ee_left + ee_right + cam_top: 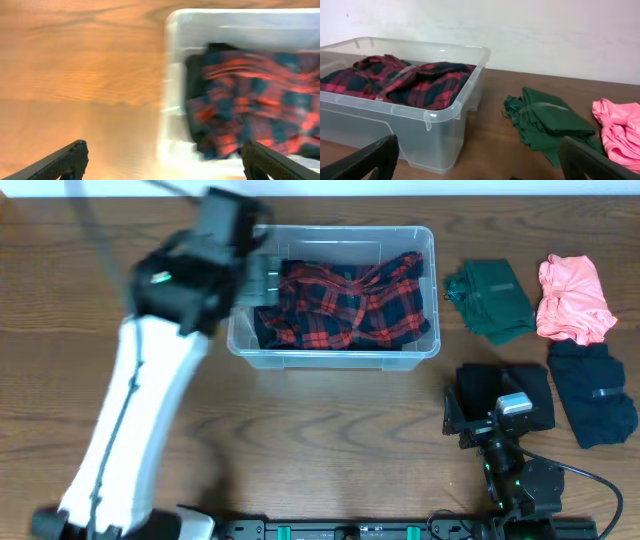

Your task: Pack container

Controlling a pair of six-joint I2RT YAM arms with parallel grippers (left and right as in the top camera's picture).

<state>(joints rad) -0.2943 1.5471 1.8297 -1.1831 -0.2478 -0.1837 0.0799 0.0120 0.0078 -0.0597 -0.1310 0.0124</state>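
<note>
On the wooden worktop (330, 460), close to the far edge and a little left of the middle: the container (330, 360), a clear plastic tub with rounded corners and a thick rim. Stands upright and open on top. Holds a crumpled red and dark plaid garment (350, 305), spread over most of the floor and lying below the rim.

The left claw (165, 146): fingers (65, 160) wide apart, with nothing between them. Hangs above the left end of the container, over the rim and the edge of the plaid garment. Blurred both in the overhead view and in its own wrist view. The white left arm (120, 430): stretched from the near left corner of the worktop toward the tub.

The right claw (480, 140): also spread wide, gripping nothing. Sits low about midway between the near and far edges, right of the middle, well apart from the container and facing its right end.

To the right of the container, toward the far right corner: a folded dark green garment (490, 300) just beside the tub, then a pink garment (575, 298) beside the green one. Nearer than the pink one, by the right edge: a dark garment (595, 392), navy or black, hard to tell. All three flat on the worktop, outside the container.
</note>
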